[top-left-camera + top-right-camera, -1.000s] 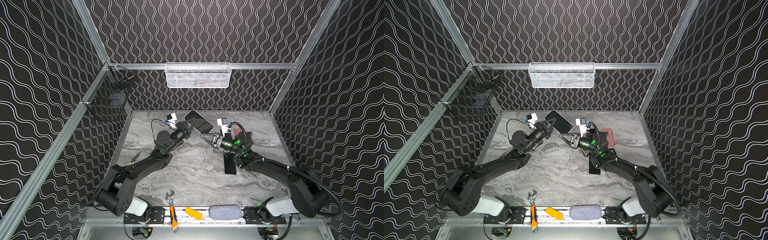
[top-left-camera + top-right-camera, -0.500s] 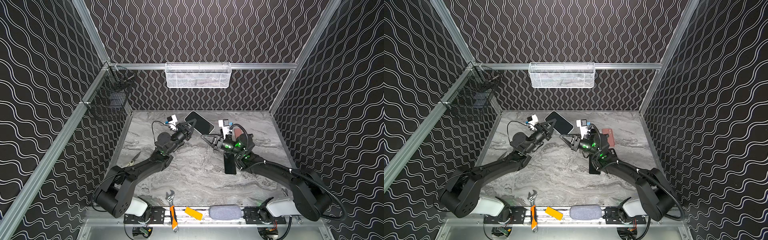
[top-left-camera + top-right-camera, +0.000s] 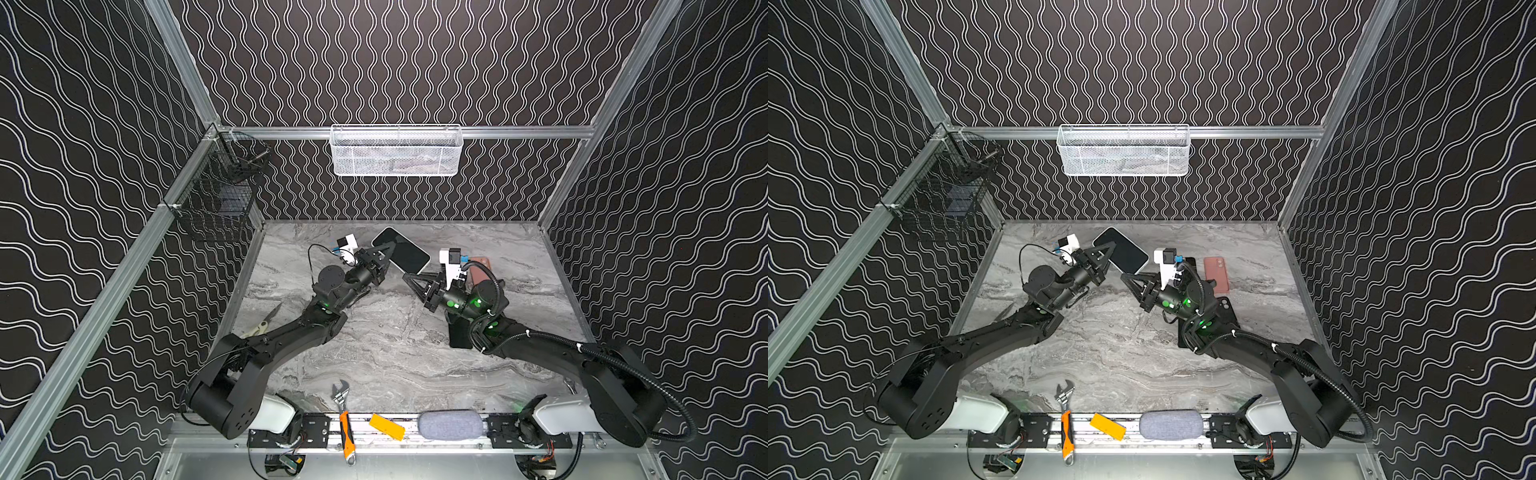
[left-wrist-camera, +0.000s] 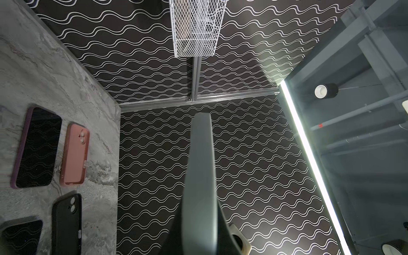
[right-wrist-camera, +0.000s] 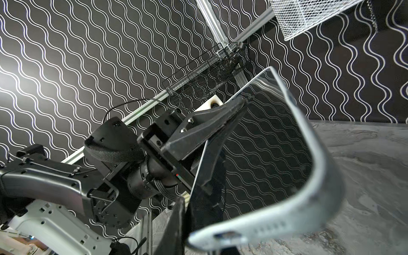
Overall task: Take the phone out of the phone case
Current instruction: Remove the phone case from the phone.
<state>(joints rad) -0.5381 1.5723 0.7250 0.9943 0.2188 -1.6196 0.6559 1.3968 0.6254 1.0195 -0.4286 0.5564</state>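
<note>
The phone point(image 3: 401, 249) point(image 3: 1121, 249), dark screen up, hangs above the back of the marble table between both arms. A pale phone case point(image 5: 309, 176) runs round its rim, and the screen point(image 5: 265, 143) mirrors the wavy wall. My left gripper point(image 3: 384, 251) point(image 3: 1106, 251) is shut on the phone's left edge. In the left wrist view the phone point(image 4: 201, 165) stands edge-on between the jaws of that gripper point(image 4: 201, 220). My right gripper point(image 3: 409, 276) point(image 3: 1127, 276) point(image 5: 189, 223) is shut on the phone's near corner.
A pink case point(image 3: 1217, 274) point(image 4: 75, 154), a purple-rimmed phone point(image 4: 36, 148) and a black case point(image 4: 66, 225) lie on the table by the right arm. Scissors point(image 3: 262, 324) lie at the left. A wrench point(image 3: 343, 399), a yellow block point(image 3: 386, 426) and a grey pouch point(image 3: 451, 424) line the front edge. A white mesh basket point(image 3: 395, 149) hangs on the back wall.
The right wrist has shifted slightly. The phone stays held between both grippers in nearly the same place.
</note>
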